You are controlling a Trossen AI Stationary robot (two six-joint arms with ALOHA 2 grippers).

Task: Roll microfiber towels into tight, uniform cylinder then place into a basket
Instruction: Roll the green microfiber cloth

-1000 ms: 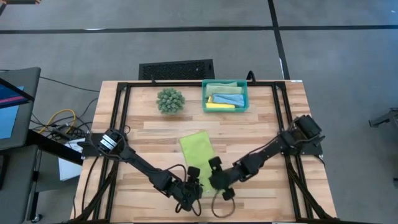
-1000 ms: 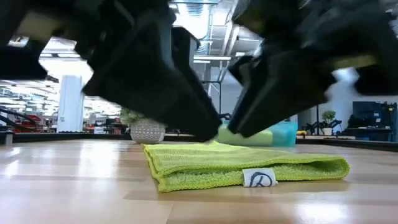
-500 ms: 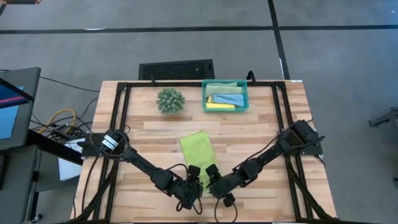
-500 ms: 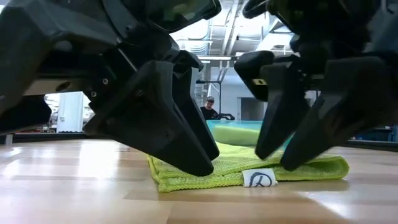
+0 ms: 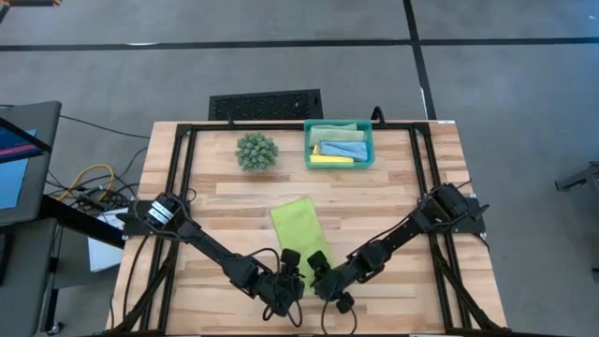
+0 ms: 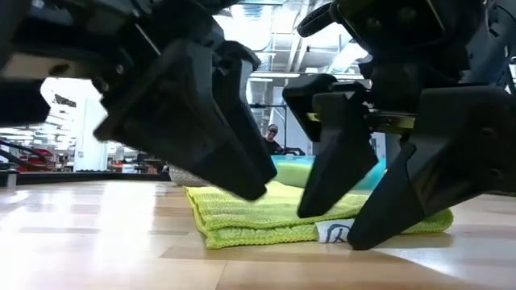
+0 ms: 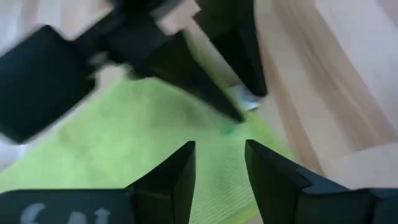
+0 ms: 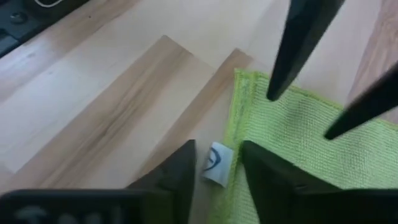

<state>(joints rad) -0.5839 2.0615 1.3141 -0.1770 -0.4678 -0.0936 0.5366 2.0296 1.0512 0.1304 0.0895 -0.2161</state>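
Observation:
A lime green microfiber towel (image 5: 298, 227) lies folded flat on the wooden table, its white label (image 8: 217, 163) near the middle of the near edge. My left gripper (image 5: 291, 264) is open and hangs just above the towel's near edge (image 7: 217, 160). My right gripper (image 5: 318, 267) is open at the middle of the near edge, one finger on each side of the label (image 6: 334, 232). The teal basket (image 5: 367, 145) at the far side holds sage green, light blue and yellow towels. My right gripper comes down slanting from the right at the middle of the towel's near edge. Its lower fingertip (image 6: 355, 242) reaches table level beside the label. I cannot tell whether either finger touches the cloth. My left gripper touches nothing.
A round spiky plant ball (image 5: 255, 150) sits left of the basket. A black slotted grille (image 5: 265, 103) lies beyond the table's far edge. Bare wood lies left and right of the towel. A person (image 6: 272, 137) stands far back in the room.
My right gripper has come down and moved toward the table's near edge, closing in on the middle of the towel's near edge, and has rolled so that one finger is lower than the other. The towel has stayed where it was.

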